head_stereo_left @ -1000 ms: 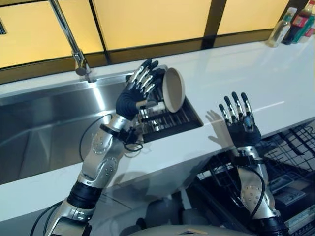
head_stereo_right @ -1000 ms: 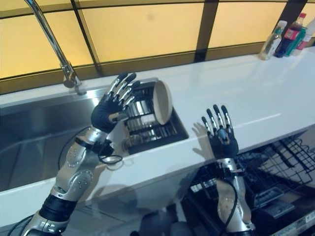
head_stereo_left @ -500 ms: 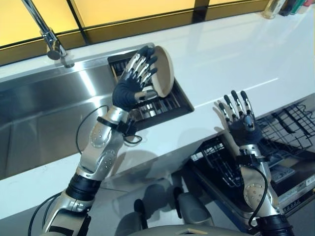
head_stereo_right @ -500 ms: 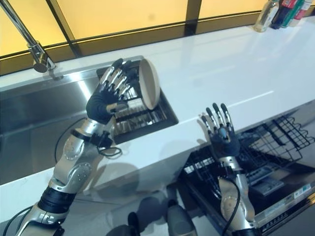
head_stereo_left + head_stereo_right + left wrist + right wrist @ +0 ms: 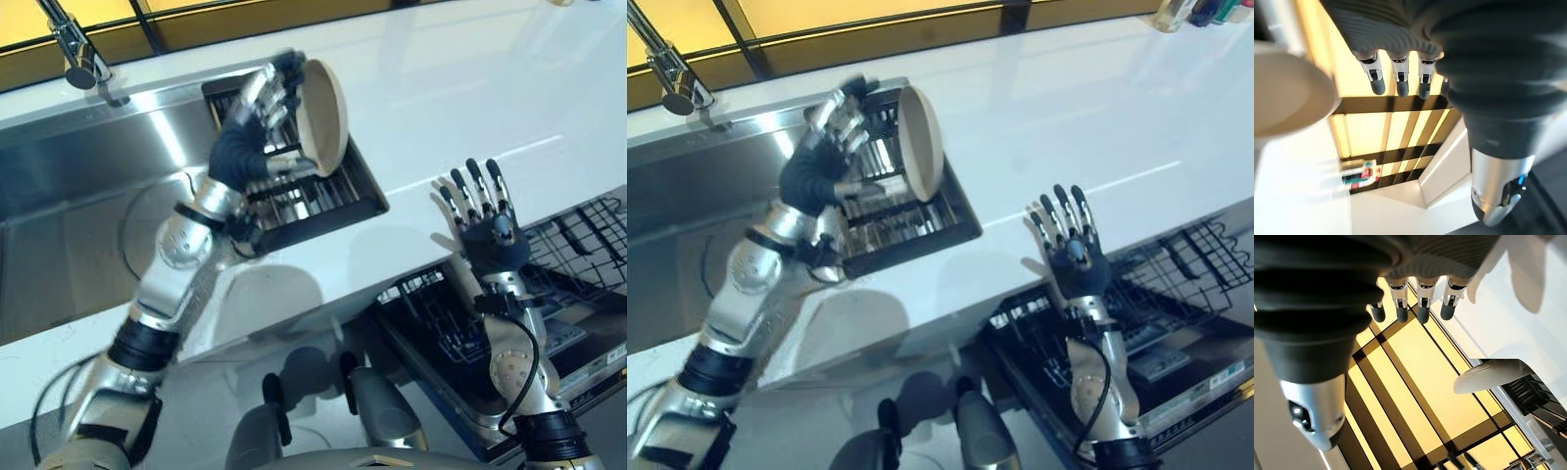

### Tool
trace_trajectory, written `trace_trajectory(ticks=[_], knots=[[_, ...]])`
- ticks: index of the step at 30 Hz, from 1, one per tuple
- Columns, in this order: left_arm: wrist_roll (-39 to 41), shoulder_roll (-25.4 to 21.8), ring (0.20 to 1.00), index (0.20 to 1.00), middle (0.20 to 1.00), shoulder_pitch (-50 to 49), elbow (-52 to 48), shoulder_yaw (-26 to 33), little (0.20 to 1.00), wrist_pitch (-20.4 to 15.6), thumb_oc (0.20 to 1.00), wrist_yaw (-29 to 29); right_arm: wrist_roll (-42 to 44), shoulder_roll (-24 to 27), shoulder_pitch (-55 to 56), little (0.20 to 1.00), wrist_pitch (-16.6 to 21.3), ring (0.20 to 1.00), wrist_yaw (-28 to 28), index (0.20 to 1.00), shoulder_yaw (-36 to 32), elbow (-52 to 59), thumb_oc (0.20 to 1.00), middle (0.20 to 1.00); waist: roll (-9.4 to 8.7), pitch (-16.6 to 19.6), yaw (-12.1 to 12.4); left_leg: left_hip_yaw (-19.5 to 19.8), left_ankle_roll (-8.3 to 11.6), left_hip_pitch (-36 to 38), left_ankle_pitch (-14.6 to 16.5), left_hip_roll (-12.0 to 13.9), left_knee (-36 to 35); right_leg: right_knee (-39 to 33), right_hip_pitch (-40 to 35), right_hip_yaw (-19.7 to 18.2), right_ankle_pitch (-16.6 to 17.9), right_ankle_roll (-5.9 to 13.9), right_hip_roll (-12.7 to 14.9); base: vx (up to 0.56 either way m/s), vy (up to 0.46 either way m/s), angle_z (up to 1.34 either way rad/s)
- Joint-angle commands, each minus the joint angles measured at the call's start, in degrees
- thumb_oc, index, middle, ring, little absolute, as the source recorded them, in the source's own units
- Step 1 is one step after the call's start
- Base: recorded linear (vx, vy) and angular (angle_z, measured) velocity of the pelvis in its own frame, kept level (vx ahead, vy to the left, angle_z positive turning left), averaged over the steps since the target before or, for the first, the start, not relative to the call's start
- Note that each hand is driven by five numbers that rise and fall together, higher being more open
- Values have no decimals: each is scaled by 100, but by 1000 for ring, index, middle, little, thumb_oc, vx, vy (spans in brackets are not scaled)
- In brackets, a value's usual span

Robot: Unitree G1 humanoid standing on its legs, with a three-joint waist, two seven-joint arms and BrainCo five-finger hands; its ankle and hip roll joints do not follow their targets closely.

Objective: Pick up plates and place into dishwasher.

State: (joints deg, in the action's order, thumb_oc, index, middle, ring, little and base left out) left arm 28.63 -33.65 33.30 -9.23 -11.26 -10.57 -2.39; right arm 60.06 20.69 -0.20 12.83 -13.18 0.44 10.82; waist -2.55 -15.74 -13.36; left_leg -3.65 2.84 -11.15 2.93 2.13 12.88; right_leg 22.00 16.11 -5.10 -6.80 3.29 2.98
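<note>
A beige plate (image 5: 323, 117) stands on edge in the black drying rack (image 5: 313, 201) at the sink's right end. My left hand (image 5: 245, 147) is raised just beside the plate's back, fingers straight and thumb pointing toward it. In the left wrist view the plate (image 5: 1288, 98) sits a little apart from the straight fingers (image 5: 1400, 78). My right hand (image 5: 490, 235) is held up open, palm up, over the counter's front edge and above the dishwasher rack (image 5: 588, 259). The plate's rim (image 5: 1493, 374) also shows in the right wrist view.
A steel sink basin (image 5: 69, 235) with a tap (image 5: 73, 54) lies left of the drying rack. The white counter (image 5: 470, 88) runs to the right, with bottles (image 5: 1195, 10) at its far end. The dishwasher's pulled-out wire rack sits low at the right.
The camera has tilted down and shifted. My left arm is blurred in motion, its hand still near the plate's back side. The right hand stays raised and open.
</note>
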Motion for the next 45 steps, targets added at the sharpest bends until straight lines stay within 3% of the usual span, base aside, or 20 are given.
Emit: trace_trajectory(ticks=[1, 7, 10, 12, 15, 18, 25, 38, 45], knots=[[311, -355, 1000, 1000, 1000, 902, 418, 333, 1000, -115, 1000, 360, 94, 92, -248, 1000, -240, 1000, 66, 1000, -283, 379, 1000, 1000, 141, 118, -199, -343, -29, 226, 61, 394, 2, -480, 240, -166, 528, 251, -135, 43, 59, -16], [-1567, -1142, 1000, 1000, 1000, 1922, 1618, -174, 1000, -33, 1000, 832, 262, 377, -372, 1000, -571, 1000, -100, 1000, -440, 291, 1000, 1000, 277, 145, -365, -493, 5, 336, 71, 398, -24, -491, 167, -221, 487, 262, -84, 62, 61, -9], [-3276, -1825, 1000, 1000, 1000, 2431, 2373, -726, 1000, -118, 1000, 1084, 424, 638, -260, 1000, -664, 1000, -281, 1000, -596, 200, 1000, 1000, 353, 200, -450, -562, 39, 368, 88, 400, 0, -511, 116, -255, 457, 282, -39, 94, 43, -9], [-4294, -2487, 1000, 1000, 1000, 2961, 2751, -1483, 1000, -64, 1000, 1109, 572, 879, -174, 1000, -710, 1000, -426, 1000, -730, 98, 1000, 1000, 409, 196, -521, -579, 67, 394, 114, 407, 27, -493, 73, -270, 411, 302, -1, 71, 29, -11], [-5015, -2932, 1000, 1000, 1000, 3408, 2823, -2175, 1000, 25, 1000, 1033, 689, 1053, -93, 1000, -622, 1000, -574, 1000, -792, -54, 1000, 1000, 438, 189, -542, -561, 89, 334, 87, 408, 57, -495, 100, -274, 438, 323, 43, 42, 5, 2], [-5604, -3091, 1000, 1000, 1000, 3745, 2852, -2762, 1000, 135, 1000, 1032, 748, 1151, -94, 1000, -491, 1000, -626, 1000, -764, -161, 1000, 1000, 452, 136, -559, -538, 110, 303, 93, 427, 108, -485, 91, -252, 435, 331, 76, 14, -2, 1], [-6215, -2888, 1000, 1000, 1000, 4096, 3057, -3428, 1000, 435, 1000, 1409, 820, 1268, -138, 1000, -293, 1000, -587, 1000, -592, -238, 1000, 1000, 419, 76, -629, -566, 135, 290, 99, 464, 162, -440, 90, -261, 418, 341, 96, 25, -6, 0], [-7925, -2270, 1000, 1000, 1000, 4235, 3980, -3995, 1000, 732, 1000, 1289, 789, 1291, -383, 1000, -404, 1000, -479, 1000, -487, -166, 1000, 1000, 374, -64, -807, -640, 190, 184, 31, 535, 233, -307, 166, -298, 409, 361, 113, 19, 1, -2], [-8733, -2035, 1000, 1000, 1000, 4464, 4401, -4389, 1000, 968, 1000, 1133, 787, 1245, -623, 1000, -113, 1000, -402, 1000, -293, -169, 1000, 1000, 246, -231, -873, -686, 209, 25, -32, 629, 257, -292, 300, -274, 466, 348, 78, -71, -37, -8]])
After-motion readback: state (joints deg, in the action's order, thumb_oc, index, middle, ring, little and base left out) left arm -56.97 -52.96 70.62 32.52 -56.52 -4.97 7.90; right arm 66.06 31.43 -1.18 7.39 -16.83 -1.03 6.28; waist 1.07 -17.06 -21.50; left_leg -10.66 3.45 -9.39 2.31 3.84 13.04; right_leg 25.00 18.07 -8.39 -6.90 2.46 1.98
